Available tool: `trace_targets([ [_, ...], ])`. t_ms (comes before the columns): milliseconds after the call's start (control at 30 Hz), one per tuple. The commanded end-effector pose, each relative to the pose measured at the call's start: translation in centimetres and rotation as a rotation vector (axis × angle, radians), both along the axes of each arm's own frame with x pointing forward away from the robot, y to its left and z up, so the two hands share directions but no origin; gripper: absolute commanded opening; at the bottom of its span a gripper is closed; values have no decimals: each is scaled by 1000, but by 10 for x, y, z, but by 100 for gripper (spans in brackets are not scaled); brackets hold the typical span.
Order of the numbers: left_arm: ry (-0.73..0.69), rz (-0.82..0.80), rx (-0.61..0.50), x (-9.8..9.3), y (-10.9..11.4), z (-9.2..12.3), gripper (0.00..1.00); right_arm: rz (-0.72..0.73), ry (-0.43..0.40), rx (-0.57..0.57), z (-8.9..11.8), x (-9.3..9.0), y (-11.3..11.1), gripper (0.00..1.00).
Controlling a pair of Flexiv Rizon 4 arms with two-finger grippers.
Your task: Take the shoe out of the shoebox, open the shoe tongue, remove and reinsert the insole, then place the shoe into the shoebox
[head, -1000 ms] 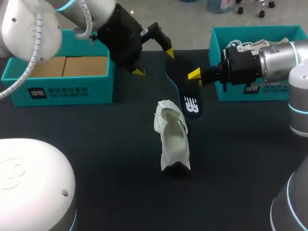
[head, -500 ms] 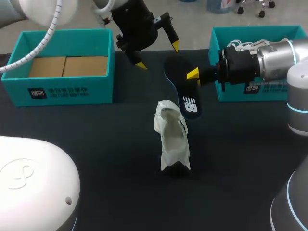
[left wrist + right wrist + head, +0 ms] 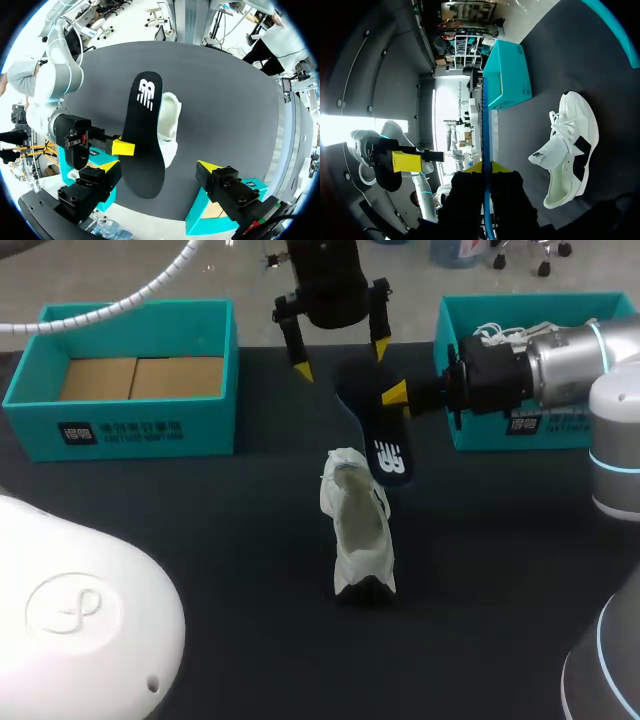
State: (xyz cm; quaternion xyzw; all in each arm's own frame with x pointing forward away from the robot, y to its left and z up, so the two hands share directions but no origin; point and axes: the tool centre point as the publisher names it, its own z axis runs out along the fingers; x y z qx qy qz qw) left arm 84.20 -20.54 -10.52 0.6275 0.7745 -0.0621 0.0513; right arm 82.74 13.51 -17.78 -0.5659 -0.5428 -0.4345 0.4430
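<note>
The dark insole (image 3: 372, 427) with a white logo hangs above the table, and my right gripper (image 3: 398, 394) is shut on its edge. Under its near end the white shoe (image 3: 358, 530) lies on the black table. My left gripper (image 3: 340, 358) hovers open over the insole's far end, one finger on each side, not touching it. In the left wrist view the insole (image 3: 145, 135) runs between my open fingers (image 3: 210, 170), with the shoe (image 3: 169, 122) beneath it. In the right wrist view the insole (image 3: 486, 120) shows edge-on in my right gripper (image 3: 487, 169), and the shoe (image 3: 570, 145) lies beside it.
A teal shoebox (image 3: 130, 425) with cardboard inside stands at the back left. A second teal box (image 3: 545, 430) stands at the back right, behind my right arm, with something white in it.
My left arm has swung to the right and turned, bringing its open gripper over the insole's far end. My right gripper has shifted the insole slightly left. The shoe has not moved.
</note>
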Motion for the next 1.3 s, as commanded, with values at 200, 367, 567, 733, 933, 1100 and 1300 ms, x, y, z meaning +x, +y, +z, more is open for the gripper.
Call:
trace_targets([
  [200, 14, -13, 222, -3, -4, 17, 100, -2, 9, 6, -7, 2, 4, 0],
  [367, 7, -13, 218, -3, -4, 18, 100, -3, 6, 7, -6, 2, 4, 0],
  [567, 5, -9, 207, -3, -4, 18, 100, -1, 6, 7, -6, 3, 5, 0],
  [733, 5, -6, 202, -4, -4, 18, 100, 1, 5, 6, -5, 3, 4, 0],
  [933, 1, -5, 194, -5, -4, 18, 100, 4, 3, 6, -4, 3, 4, 0],
  [1100, -3, -5, 184, -5, -4, 18, 100, 4, 2, 8, -4, 3, 4, 0],
  [1300, -25, 9, 48, -8, 6, 17, 100, 3, 6, 8, -5, 2, 4, 0],
])
